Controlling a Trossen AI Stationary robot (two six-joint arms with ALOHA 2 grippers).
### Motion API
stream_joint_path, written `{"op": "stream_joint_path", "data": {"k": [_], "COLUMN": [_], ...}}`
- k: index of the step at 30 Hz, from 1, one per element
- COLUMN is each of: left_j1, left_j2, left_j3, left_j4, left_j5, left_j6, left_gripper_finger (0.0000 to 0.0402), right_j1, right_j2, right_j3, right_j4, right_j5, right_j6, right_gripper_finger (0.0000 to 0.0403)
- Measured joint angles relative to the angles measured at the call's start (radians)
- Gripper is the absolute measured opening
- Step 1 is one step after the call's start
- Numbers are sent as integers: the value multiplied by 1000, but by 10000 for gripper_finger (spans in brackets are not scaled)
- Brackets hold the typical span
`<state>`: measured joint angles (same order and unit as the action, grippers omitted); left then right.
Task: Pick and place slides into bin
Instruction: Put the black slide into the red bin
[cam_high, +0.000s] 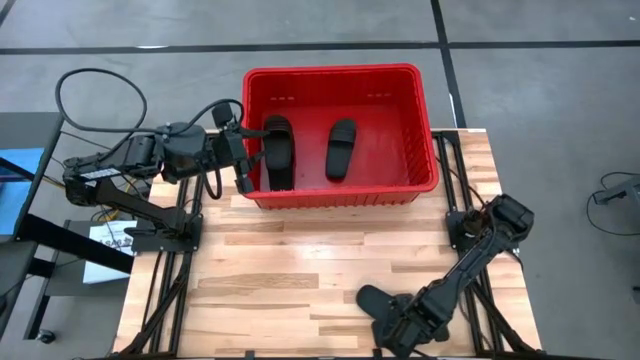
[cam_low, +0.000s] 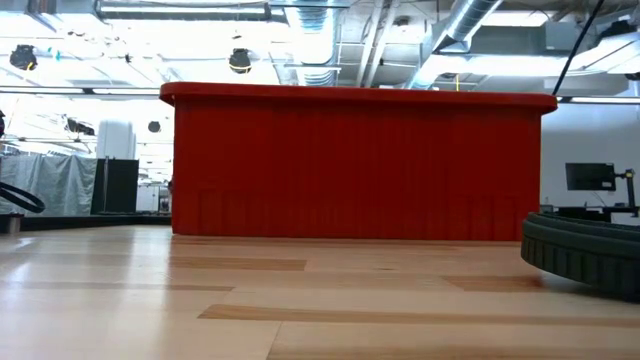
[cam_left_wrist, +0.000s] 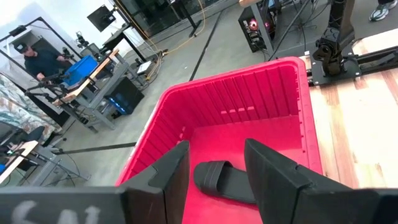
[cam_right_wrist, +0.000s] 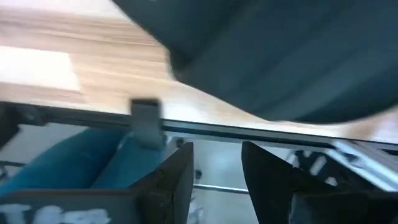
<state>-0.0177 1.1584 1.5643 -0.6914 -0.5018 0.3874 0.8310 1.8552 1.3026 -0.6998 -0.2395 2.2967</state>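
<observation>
Slides number four in these views: three lie in the red bin (cam_high: 340, 75), two stacked (cam_high: 278, 150) close against its left wall and a third slide (cam_high: 342, 148) near its middle. A fourth slide (cam_high: 372, 298) rests on the wooden table (cam_high: 280, 270), well in front of the bin and towards its right corner.

Over the bin's left rim hangs the left gripper (cam_left_wrist: 217, 149), fingers spread and empty, with a binned slide showing below them. It looks done there and only needs to stay clear.

In front of the bin, just beside the fourth slide, sits the right gripper (cam_right_wrist: 214, 155), its fingers parted with nothing between them.

The step in hand appears to be picking up that fourth slide. It would go best with the fingers set across the strap band or one edge of the sole, closed firmly. After that comes a lift high enough to clear the bin's thick front rim, then a release over the bare floor right of the middle slide.
</observation>
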Motion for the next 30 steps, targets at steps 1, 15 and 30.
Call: {"op": "stream_joint_path", "data": {"k": [1,15,30], "left_j1": [0,0,0], "left_j2": [0,0,0], "left_j3": [0,0,0], "left_j4": [0,0,1], "left_j5": [0,0,1], "left_j6": [0,13,13], "left_gripper_finger": [145,145,145], "right_j1": [-5,27,18], "right_j2": [9,33,31], "right_j3": [3,6,-19], "right_j4": [8,-57,-139], "right_j5": [1,-139,-60], "right_j6": [1,14,-15], "right_gripper_finger": [127,127,127]}}
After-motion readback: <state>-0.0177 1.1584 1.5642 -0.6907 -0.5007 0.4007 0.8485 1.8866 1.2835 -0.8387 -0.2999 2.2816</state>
